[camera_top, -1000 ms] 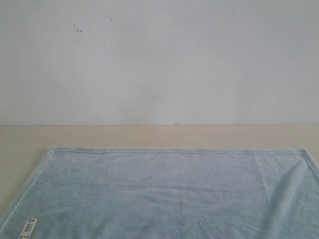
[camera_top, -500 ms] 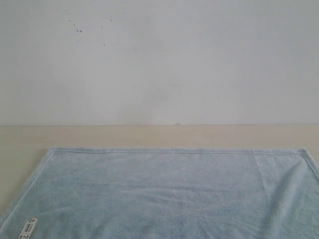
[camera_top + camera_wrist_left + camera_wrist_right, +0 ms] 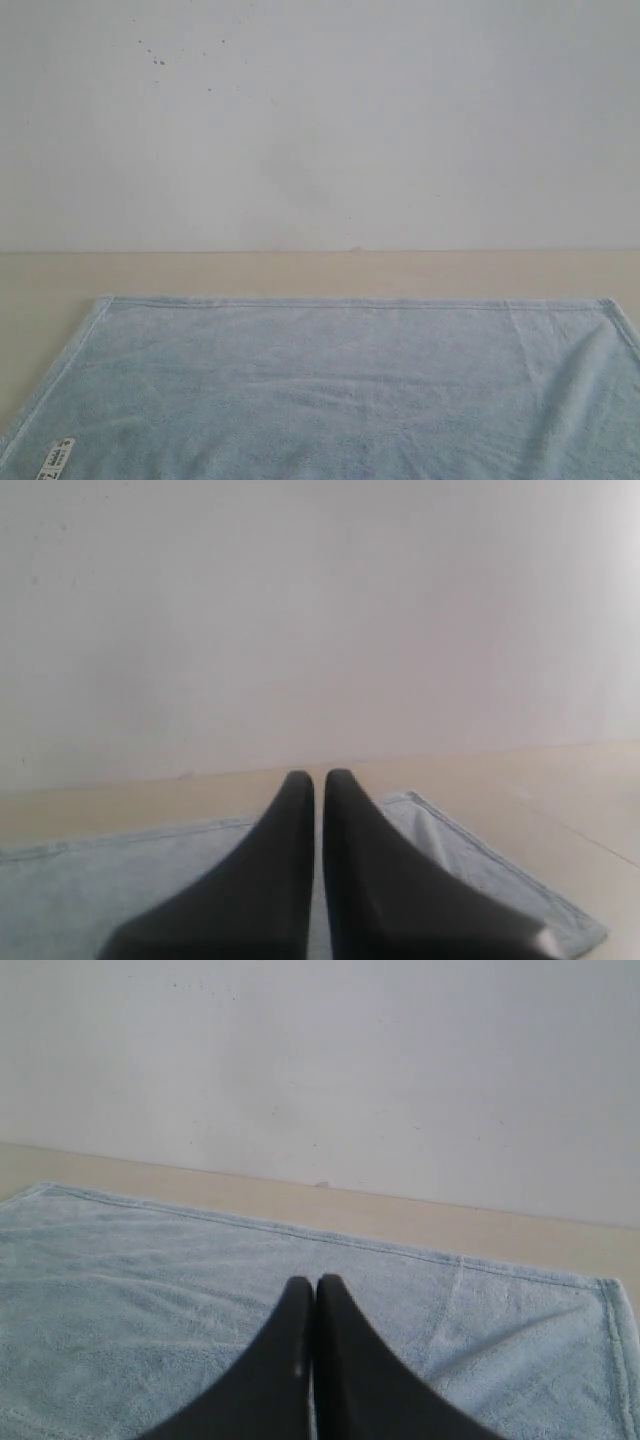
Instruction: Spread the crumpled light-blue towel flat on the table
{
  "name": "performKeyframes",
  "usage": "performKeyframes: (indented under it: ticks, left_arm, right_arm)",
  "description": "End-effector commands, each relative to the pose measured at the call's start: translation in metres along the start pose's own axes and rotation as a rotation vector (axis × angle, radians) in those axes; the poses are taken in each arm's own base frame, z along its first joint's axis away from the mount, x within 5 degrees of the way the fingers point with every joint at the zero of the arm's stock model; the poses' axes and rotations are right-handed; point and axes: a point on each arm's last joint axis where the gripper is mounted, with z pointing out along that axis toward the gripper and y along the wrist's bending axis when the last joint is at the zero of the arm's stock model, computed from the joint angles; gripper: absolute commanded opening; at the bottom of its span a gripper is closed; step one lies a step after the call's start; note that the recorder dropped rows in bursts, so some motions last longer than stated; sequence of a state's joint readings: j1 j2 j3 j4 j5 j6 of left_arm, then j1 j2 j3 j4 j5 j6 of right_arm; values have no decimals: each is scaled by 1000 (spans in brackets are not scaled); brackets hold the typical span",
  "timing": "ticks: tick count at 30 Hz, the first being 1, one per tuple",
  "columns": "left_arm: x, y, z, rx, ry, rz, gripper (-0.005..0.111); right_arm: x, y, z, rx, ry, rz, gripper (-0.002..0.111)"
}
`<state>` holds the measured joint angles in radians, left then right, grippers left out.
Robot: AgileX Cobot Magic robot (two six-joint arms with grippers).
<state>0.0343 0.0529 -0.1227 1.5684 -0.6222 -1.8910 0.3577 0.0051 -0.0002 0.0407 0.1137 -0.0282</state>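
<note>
Smooth beige table (image 3: 300,272) carries the fluffy hemmed towel (image 3: 330,390); left fingers (image 3: 270,880) and right fingers (image 3: 275,1360) taper, pinched together.

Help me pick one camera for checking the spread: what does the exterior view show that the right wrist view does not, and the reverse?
Only the exterior view: the white printed label near the towel's front left corner, and the left hem running down to it.
Only the right wrist view: the right gripper, jaws shut, in front of the cloth.
Both: the light-blue towel lying flat with its far hem straight, a bare strip of beige table behind it, and the white wall.
</note>
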Motion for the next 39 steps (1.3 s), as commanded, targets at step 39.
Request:
performKeyframes:
  ticks: [39]
  left_arm:
    - [-36,2,-12,-145,-294,195,4]
  right_arm:
    - [-1,0,0,0,-10,0,0]
